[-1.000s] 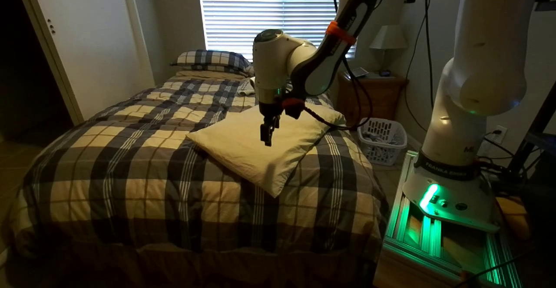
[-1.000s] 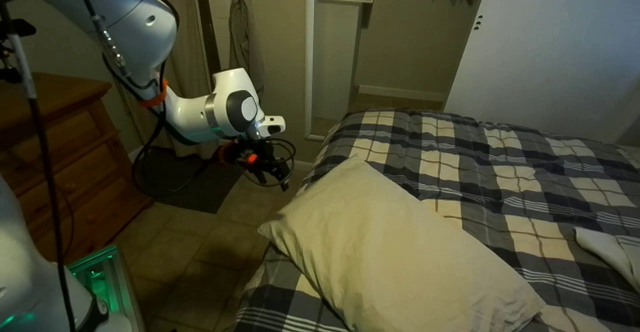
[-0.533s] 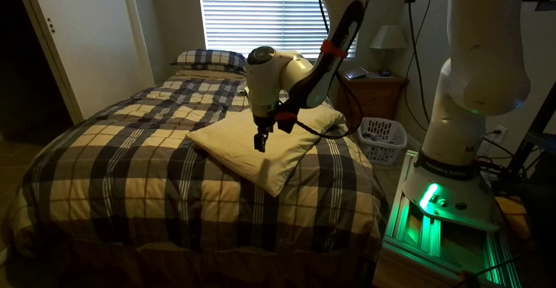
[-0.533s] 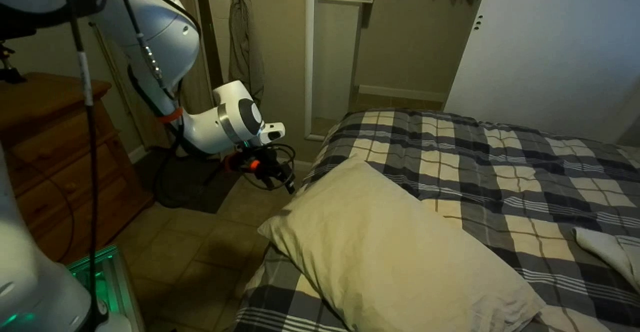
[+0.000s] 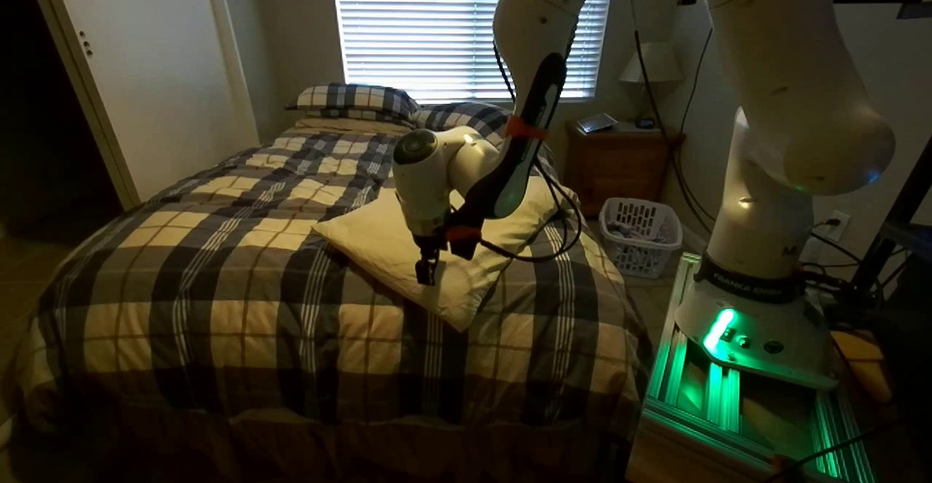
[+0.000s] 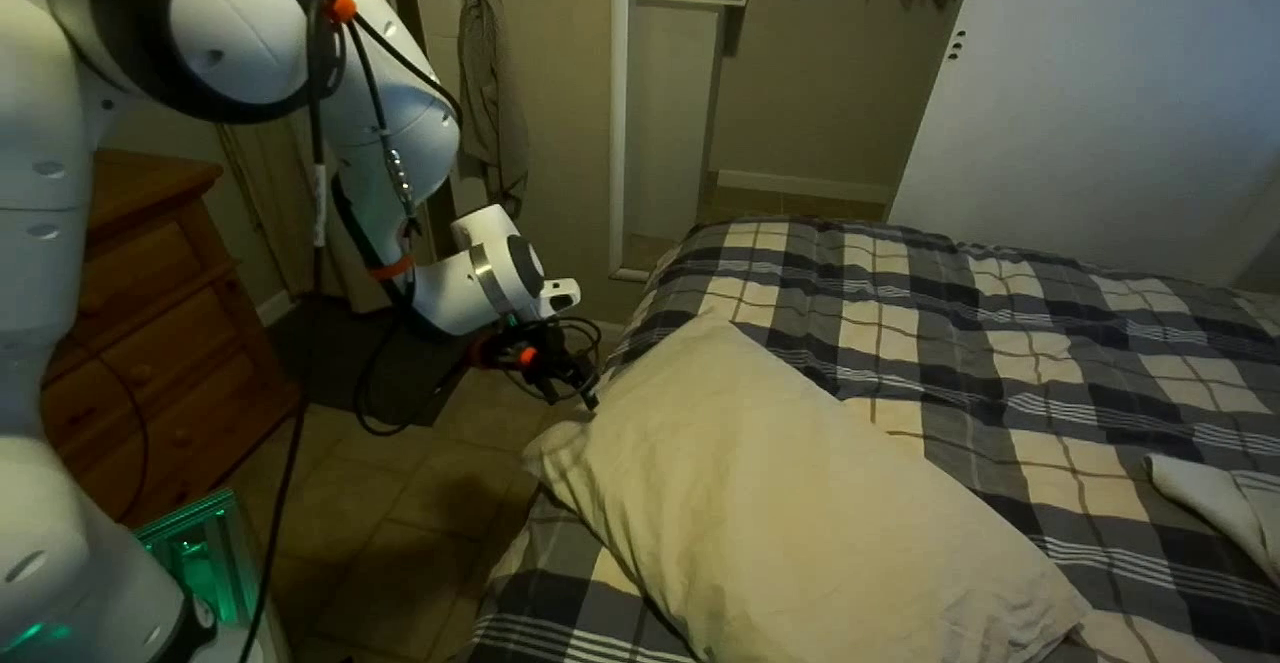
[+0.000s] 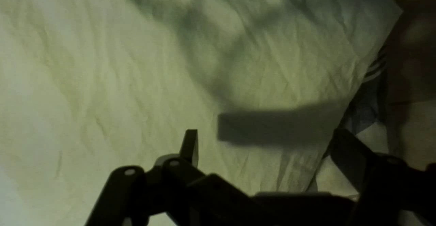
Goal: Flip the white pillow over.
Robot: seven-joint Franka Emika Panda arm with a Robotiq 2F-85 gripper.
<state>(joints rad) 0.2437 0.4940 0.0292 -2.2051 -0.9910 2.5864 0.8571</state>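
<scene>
One white pillow (image 6: 780, 483) aslant on the plaid-covered bed (image 5: 218, 264), near one long edge, hand (image 7: 265, 132) spread above, laundry basket (image 5: 638, 261) beyond that edge, bright blinds (image 5: 422, 31) behind.

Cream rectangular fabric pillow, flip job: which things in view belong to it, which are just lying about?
Job: cream rectangular fabric pillow; black two-fingered gripper.

Lying about: white slotted plastic laundry basket; blue-and-cream plaid fabric pillows; brown wooden drawer chest; folded pale cloth.
</scene>
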